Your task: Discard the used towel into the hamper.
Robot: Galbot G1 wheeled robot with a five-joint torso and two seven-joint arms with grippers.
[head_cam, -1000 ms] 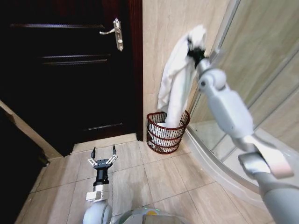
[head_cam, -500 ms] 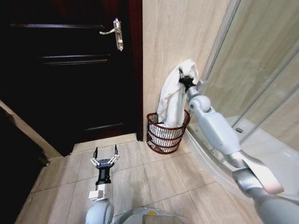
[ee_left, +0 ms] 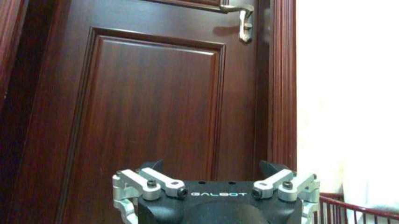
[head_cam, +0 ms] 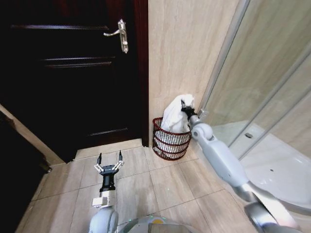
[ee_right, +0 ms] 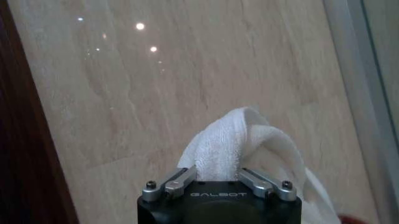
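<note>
Change: the right gripper (head_cam: 185, 108) has come down a long way from where it was a second ago, when it held the towel (head_cam: 174, 118) high against the wall; the cloth's top now sits just above the hamper (head_cam: 170, 137) rim, and most of its length has sunk inside.
Meaning: by my judgement the drop is nearly done; what is left is letting go, since the towel is not yet free of the fingers.
Left gripper (head_cam: 108, 165): low over the floor tiles, well apart from the hamper, fingers spread wide and empty, much as before; its wrist view faces the door (ee_left: 156, 93).
Door: dark wood, closed, with a metal handle (head_cam: 119, 35); it stands left of the hamper and plays no part.
Hamper: on the floor in the corner, against the beige wall (head_cam: 180, 53), between the door frame and the shower.
Right gripper fingers: clamped together on a bunched fold of towel, as the right wrist view shows (ee_right: 218, 186).
Towel: white, draped from the fingers down into the hamper, part of it heaped above the rim.
Obstacles: the glass shower screen (head_cam: 262, 73) is close beside the right arm, and the wall is just behind the gripper, so there is little room there.
</note>
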